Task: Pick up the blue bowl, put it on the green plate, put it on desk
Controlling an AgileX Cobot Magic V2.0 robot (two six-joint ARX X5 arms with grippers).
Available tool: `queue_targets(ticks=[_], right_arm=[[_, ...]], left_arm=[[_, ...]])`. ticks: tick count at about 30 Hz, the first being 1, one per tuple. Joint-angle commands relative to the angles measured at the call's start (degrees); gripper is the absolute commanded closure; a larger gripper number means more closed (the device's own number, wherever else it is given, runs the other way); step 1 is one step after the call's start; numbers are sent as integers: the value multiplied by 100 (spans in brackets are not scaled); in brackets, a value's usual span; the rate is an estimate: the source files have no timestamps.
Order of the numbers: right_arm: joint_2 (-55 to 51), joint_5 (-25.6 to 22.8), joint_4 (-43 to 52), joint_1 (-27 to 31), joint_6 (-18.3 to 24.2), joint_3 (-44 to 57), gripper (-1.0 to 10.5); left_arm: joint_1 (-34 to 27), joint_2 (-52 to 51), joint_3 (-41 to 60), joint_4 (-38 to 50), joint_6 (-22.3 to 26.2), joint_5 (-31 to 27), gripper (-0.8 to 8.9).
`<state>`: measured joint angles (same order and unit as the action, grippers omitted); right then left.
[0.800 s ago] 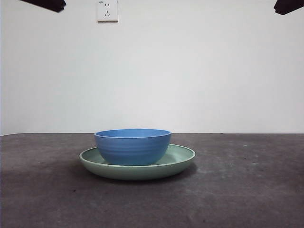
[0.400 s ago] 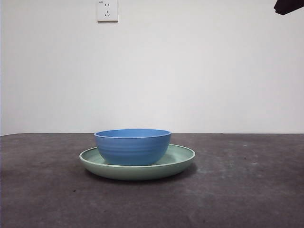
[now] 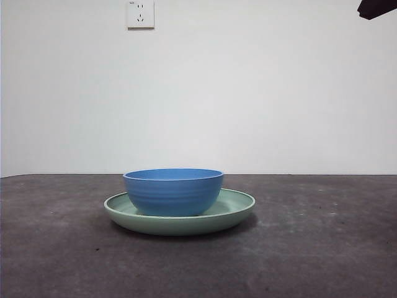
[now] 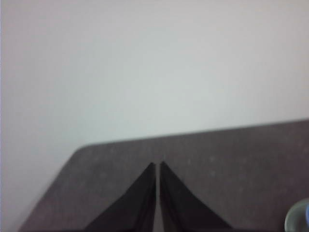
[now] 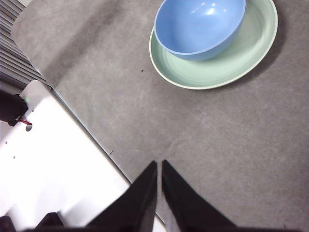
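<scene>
The blue bowl (image 3: 173, 191) sits upright inside the green plate (image 3: 239, 208), which rests on the desk (image 3: 322, 248) near its middle. From the right wrist view the blue bowl (image 5: 200, 25) and green plate (image 5: 241, 58) lie well beyond my right gripper (image 5: 159, 164), whose jaws are shut and hold nothing. A black tip (image 3: 376, 7) at the front view's top right corner is an arm held high. My left gripper (image 4: 157, 165) is shut and empty, raised and pointing level toward the wall, with only a sliver of the plate (image 4: 295, 220) showing.
A white wall with a power socket (image 3: 140, 13) stands behind the desk. In the right wrist view a white base panel (image 5: 53, 164) borders the desk's edge. The desk's rounded corner (image 4: 79, 151) shows in the left wrist view.
The black arm tip at the front view's top left corner has risen out of view. Bowl and plate have not moved.
</scene>
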<state>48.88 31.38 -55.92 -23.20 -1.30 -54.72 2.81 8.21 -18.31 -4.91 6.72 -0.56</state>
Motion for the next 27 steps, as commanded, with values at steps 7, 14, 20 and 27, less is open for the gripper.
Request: queue_targets(ticks=[7, 14, 20, 27], right_arm=[[44, 15, 44, -35, 52, -111, 938], [44, 15, 44, -35, 50, -111, 938], [44, 15, 44, -35, 52, -111, 938], [44, 15, 44, -35, 50, -111, 938]], left_arm=[[-39, -562, 992, -63, -15, -15, 799], [-39, -737, 1427, -173, -28, -15, 799], [-39, -804, 1631, -197, -55, -15, 799], [-39, -804, 1766, -404, -120, -15, 799]])
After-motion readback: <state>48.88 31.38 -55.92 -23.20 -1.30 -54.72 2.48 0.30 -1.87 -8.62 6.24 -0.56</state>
